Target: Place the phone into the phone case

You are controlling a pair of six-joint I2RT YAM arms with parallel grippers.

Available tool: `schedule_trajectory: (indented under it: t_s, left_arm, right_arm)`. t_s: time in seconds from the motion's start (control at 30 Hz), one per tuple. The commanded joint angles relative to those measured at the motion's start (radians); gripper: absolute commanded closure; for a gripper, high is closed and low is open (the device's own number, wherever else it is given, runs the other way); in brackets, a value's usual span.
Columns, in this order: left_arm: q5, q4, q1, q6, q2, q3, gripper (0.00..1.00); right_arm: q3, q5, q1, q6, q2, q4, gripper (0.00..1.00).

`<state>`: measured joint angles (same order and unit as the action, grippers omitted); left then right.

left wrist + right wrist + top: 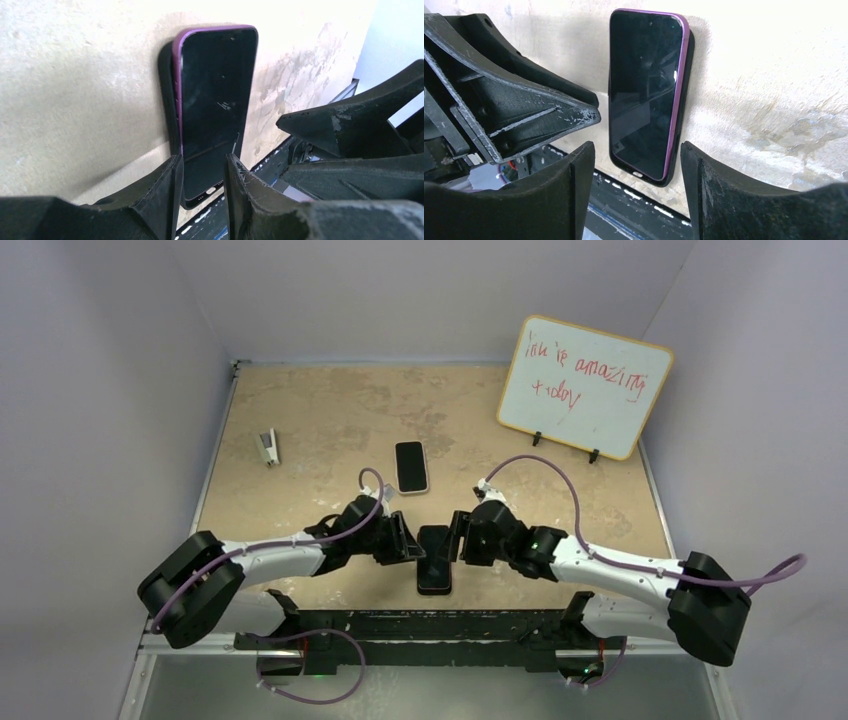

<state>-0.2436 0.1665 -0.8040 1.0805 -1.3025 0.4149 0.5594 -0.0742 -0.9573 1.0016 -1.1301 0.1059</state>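
Tan, mottled tabletop (320, 410) fills the space between pale walls. At far left lies a small stapler (268, 448), well apart from everything else. Nearer the middle, a second handset (411, 467) with a light rim lies flat, just beyond the arms. The left gripper (414, 542) sits low beside the left edge of the phone (434, 558), its fingers (167, 192) parted by a narrow gap and holding nothing. The phone, purple-edged with its dark screen up, lies on the black case (167, 100) near the table's front edge. The case's rim shows along its sides and near end, though whether it is fully seated cannot be told. The right gripper (456, 536) sits at the phone's right edge, fingers spread wide and empty. A whiteboard (585, 385) with red writing stands at far right.
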Motion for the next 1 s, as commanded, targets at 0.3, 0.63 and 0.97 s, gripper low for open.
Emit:
schedule_trajectory:
  t_s: [0.3,0.63,0.97]
  left_arm:
    - [-0.02,0.017,0.029,-0.019,-0.078,0.011,0.67]
    - [-0.051,0.06,0.029,-0.025,-0.099,0.0,0.81]
    - [-0.072,0.086,0.03,-0.012,-0.062,-0.051,0.82]
  right_arm:
    - [-0.081,-0.017,0.019,0.037,-0.12,-0.257,0.23]
    - [-0.067,0.129,0.017,0.059,-0.215,-0.36,0.17]
    - [-0.203,0.281,0.048,0.211,-0.073,-0.76,0.17]
